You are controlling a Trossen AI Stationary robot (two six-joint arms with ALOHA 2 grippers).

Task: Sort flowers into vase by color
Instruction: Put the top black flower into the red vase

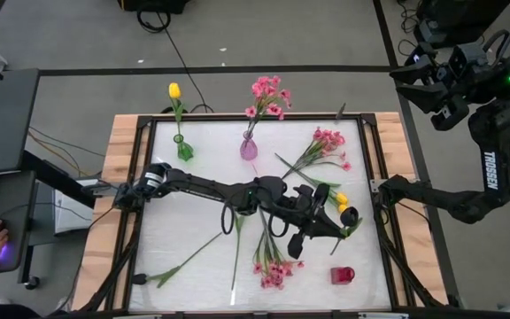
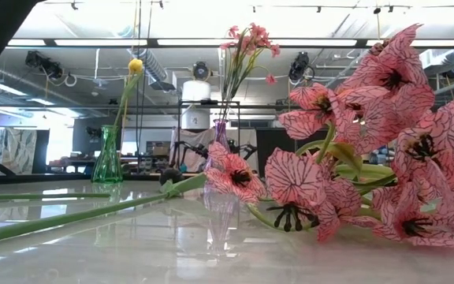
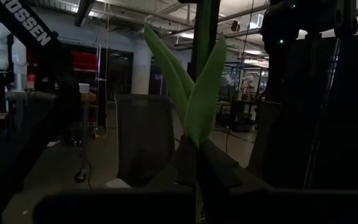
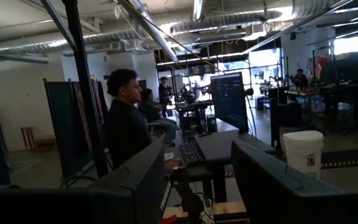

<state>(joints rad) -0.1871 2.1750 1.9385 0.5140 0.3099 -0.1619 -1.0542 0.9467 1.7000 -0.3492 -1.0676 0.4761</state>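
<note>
White lettering "TROSSEN" runs down the dark forearm of the right arm (image 1: 489,170), legible from overhead. The left wrist camera catches the same brand on a dark arm link (image 3: 27,26), cut off at the frame edge so only "ROSSEN" reads. White bucket (image 4: 302,151) in the room beyond carries a small red label, too small to read. Nothing else legible: no numbers, no signs.
</note>
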